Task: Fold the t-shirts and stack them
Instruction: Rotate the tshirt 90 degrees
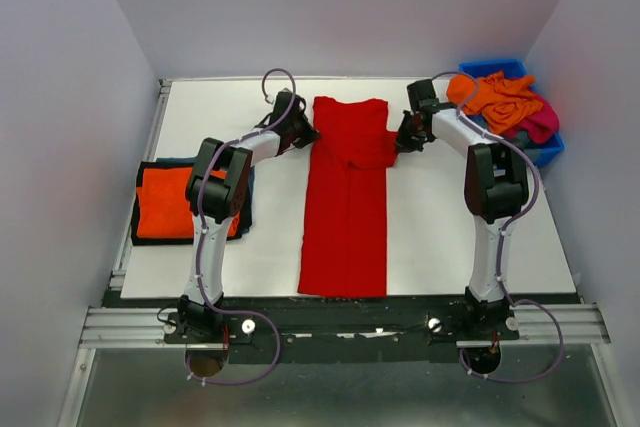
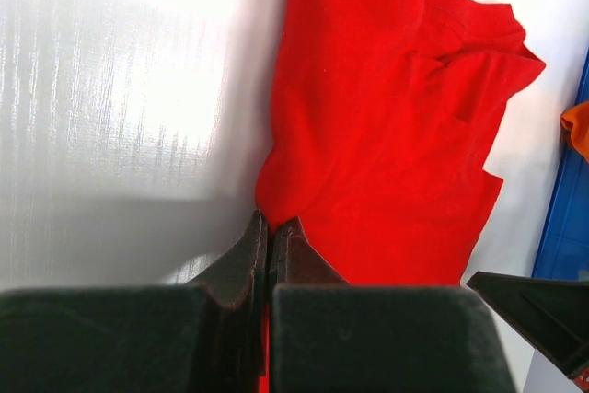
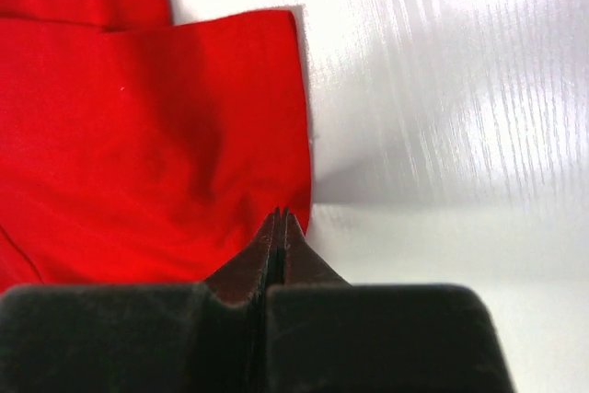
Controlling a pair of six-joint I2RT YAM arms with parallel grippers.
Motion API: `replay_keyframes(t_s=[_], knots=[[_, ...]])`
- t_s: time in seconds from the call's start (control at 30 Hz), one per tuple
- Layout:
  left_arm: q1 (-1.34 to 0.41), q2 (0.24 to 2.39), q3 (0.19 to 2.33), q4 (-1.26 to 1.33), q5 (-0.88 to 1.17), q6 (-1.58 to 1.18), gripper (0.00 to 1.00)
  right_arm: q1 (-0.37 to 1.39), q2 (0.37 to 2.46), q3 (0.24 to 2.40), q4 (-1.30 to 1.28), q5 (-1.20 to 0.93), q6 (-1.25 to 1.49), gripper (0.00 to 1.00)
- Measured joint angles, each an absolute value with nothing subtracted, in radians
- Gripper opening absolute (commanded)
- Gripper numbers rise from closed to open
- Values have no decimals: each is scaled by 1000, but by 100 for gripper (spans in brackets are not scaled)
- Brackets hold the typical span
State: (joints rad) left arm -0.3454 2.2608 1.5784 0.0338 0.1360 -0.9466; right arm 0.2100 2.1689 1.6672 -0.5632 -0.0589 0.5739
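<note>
White table (image 1: 430,237): red t-shirt (image 1: 345,217), likely limp and light; your left gripper (image 1: 308,134) (10 o'clock) and right gripper (image 1: 403,137) (2 o'clock) pinch its edges.

I'm running this in a lab test cell: plain white walls (image 1: 340,7) box in a white worktop (image 1: 440,237), with a metal rail (image 1: 130,325) along the front.

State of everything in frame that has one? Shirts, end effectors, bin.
Red shirt: lying flat as a long narrow strip, wider at the far end.
Left end effector: shut on the red shirt's left edge.
Right end effector: shut on the red shirt's right edge.
Folded orange shirt: folded, set aside on the left.
Crumpled orange shirt: unfolded, heaped in the bin.
Magenta shirt: crumpled in the bin.
Bin: holds loose shirts.
</note>
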Motion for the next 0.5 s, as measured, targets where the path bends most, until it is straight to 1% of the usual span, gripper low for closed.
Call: replay_keyframes(t_s=[0.17,0.27,0.4,0.47,0.5], knots=[[-345,2261,1583,25,136,-941,0,257,2137,1674,-583,20,540,1],[-345,2261,1586,19,136,-939,0,287,2131,1696,-595,50,524,15],[-345,2261,1589,14,136,-936,0,312,2131,1712,-611,66,522,26],[-345,2261,1593,9,136,-934,0,310,2125,1706,-616,68,522,34],[-345,2261,1598,5,136,-933,0,308,2113,1689,-611,68,522,34]])
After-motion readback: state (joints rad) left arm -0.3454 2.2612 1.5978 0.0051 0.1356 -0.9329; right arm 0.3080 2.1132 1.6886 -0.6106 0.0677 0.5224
